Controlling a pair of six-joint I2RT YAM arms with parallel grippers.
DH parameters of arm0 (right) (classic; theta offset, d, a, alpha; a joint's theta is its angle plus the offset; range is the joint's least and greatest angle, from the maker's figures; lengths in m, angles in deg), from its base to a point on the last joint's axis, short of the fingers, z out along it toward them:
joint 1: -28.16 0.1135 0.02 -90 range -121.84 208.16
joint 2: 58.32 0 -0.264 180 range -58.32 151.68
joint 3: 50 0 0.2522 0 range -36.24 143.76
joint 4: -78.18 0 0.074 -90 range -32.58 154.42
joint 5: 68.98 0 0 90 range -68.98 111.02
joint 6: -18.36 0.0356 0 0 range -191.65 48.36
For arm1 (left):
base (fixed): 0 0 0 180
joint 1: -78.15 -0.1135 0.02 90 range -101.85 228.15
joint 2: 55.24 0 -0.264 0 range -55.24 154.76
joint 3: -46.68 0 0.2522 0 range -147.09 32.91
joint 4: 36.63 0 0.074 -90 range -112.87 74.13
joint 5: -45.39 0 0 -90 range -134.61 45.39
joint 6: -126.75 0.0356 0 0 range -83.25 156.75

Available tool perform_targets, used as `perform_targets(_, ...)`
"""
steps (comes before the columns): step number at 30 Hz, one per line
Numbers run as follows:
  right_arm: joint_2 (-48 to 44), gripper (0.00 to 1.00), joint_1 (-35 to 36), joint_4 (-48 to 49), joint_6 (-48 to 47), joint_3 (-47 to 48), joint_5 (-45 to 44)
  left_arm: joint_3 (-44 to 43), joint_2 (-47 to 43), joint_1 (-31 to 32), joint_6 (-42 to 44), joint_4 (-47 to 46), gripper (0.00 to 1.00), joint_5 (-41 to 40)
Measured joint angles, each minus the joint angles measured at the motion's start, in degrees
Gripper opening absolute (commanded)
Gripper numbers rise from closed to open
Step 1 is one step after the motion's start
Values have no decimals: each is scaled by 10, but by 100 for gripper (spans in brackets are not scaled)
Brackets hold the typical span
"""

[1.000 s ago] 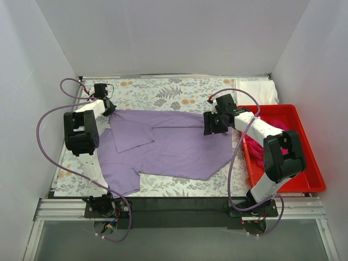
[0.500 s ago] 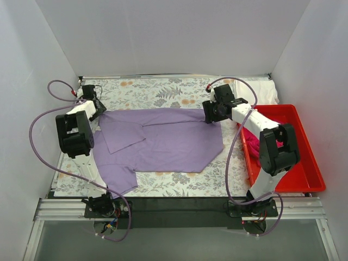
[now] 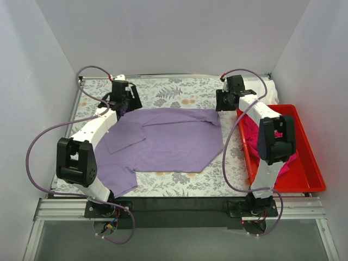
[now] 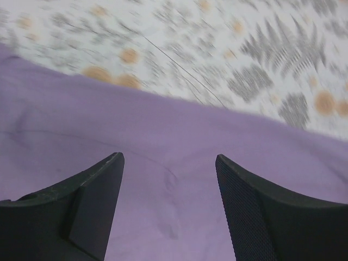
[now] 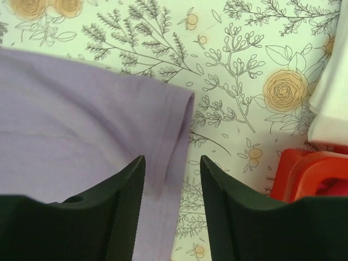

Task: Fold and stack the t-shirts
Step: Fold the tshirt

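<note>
The lavender t-shirt (image 3: 168, 138) lies spread flat on the floral tablecloth, one sleeve folded inward at the left. My left gripper (image 3: 123, 106) hovers over its far left edge. In the left wrist view that gripper (image 4: 169, 159) is open, with only purple fabric (image 4: 163, 130) beneath it and nothing between the fingers. My right gripper (image 3: 220, 104) is at the shirt's far right corner. It too is open (image 5: 172, 159), straddling the hem of the lavender shirt (image 5: 81, 109) without gripping it. The magenta t-shirt (image 3: 251, 130) lies in the red bin. The white t-shirt (image 3: 260, 89) lies at the back right.
The red bin (image 3: 307, 163) stands along the right side, and its corner (image 5: 304, 174) shows close to the right gripper. The white shirt's edge (image 5: 331, 98) is just beyond that. White walls enclose the table on three sides. Purple cables loop from both arms.
The left gripper has opened, let go of the lavender shirt and moved right along its far edge. The right gripper has moved back and right to the shirt's corner. The shirt lies flatter.
</note>
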Motion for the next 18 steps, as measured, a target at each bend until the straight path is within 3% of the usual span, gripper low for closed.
perform_targets(5,53,39,-17,6,16,37,17,63,-14,73,30,-4,62,51)
perform_targets(18,136,37,-21,16,41,68,47,141,12,97,36,1,58,67)
